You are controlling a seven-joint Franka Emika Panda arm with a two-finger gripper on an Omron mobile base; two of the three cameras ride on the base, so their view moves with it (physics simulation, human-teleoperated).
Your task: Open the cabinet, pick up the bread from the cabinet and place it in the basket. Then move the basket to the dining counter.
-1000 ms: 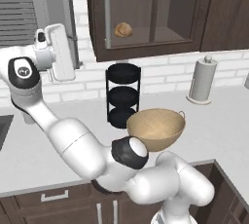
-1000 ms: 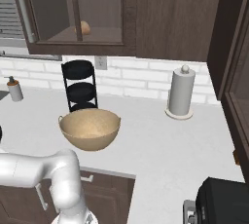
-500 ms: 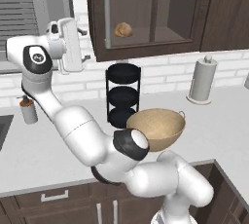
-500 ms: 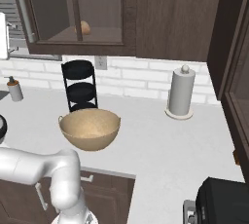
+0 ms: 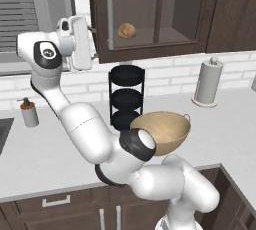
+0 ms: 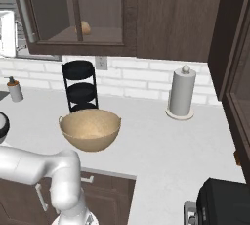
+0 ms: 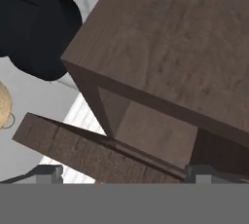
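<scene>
**Q:** What is the arm doing, and how should it do this step well?

**A:** The white arm is raised high, at about ten o'clock in the left base view. Its end effector (image 5: pixel 91 41) sits just beside the lower left corner of the cabinet (image 5: pixel 150 19), a dark brown wall unit with glass doors. The jaws stand wide apart and hold nothing. The hand view looks across at the left side of the cabinet, and the left door (image 7: pixel 97 152) appears slightly ajar. I judge the step in hand to be opening that door. To do it well, the jaws should straddle the long silver handle (image 5: pixel 109 14) or catch the door edge squarely, then pull in an arc following the hinge, not straight out.

**Q:** Where is the bread compared with the end effector?

**A:** The bread (image 5: pixel 127 30), a small golden roll, lies on the cabinet shelf behind the glass. In the left base view it is at about two o'clock from the end effector, near but shut off by the door.

**Q:** And the basket?

**A:** The tan basket (image 5: pixel 162 131) rests on the pale tabletop (image 5: pixel 235 124), at about five o'clock from the end effector, well below. A black three-tier rack (image 5: pixel 126 96) stands just behind it.
</scene>
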